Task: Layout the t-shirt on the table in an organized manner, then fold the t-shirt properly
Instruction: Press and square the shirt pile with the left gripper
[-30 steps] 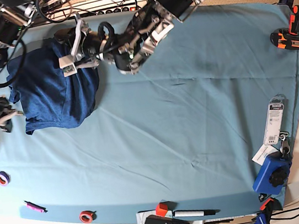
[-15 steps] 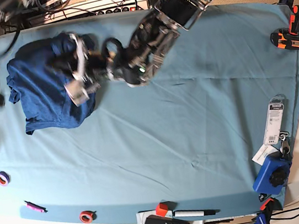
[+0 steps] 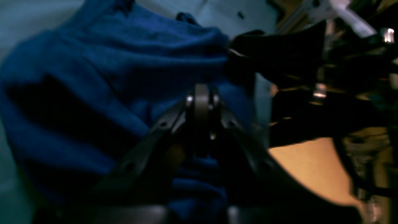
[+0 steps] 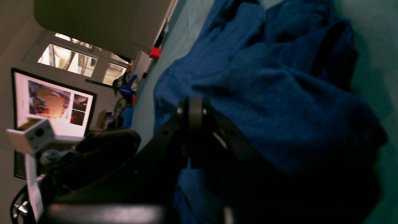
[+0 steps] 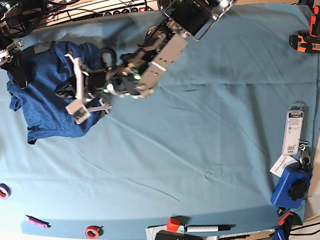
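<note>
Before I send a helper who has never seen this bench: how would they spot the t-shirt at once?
Look at the wide table under its light teal cloth, then go to its far left corner in the base view. The t-shirt lies bunched there, dark blue and wrinkled, the only garment among small tools.

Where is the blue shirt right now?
In the base view, the t-shirt lies bunched at the table's far-left corner, between both arms.
</note>
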`<state>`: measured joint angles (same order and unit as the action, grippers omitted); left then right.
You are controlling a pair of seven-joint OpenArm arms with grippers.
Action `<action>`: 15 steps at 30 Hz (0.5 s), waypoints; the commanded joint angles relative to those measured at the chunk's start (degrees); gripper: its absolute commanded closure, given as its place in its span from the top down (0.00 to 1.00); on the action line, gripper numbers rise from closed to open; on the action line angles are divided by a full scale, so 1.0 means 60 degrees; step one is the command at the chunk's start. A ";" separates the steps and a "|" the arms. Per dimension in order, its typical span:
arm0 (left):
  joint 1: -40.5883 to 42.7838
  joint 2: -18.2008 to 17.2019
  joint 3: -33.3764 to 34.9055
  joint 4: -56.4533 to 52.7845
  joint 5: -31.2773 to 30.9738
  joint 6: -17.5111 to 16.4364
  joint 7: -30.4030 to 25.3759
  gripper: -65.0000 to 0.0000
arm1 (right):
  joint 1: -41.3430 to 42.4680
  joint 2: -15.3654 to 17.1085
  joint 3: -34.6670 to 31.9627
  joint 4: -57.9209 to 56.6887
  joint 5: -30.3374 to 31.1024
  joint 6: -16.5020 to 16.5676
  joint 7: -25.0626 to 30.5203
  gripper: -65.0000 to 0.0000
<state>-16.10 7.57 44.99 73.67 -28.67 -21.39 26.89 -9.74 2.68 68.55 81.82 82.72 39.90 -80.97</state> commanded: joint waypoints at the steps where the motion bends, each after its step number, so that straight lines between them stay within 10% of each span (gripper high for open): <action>1: -0.0211 0.0238 0.0149 0.0200 0.0047 0.0062 -0.0328 0.00 | 0.0015 0.0164 0.0022 0.0157 0.0299 0.0017 0.0162 0.00; 15: -0.0852 0.0238 0.0856 -0.0404 0.1785 0.1483 -0.1275 0.00 | 0.0015 0.0157 0.0022 0.0157 -0.1548 0.0017 0.0994 0.00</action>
<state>-20.08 7.57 50.19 70.41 -17.50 -12.23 20.75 -9.72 2.68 68.55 81.84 71.99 39.88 -76.03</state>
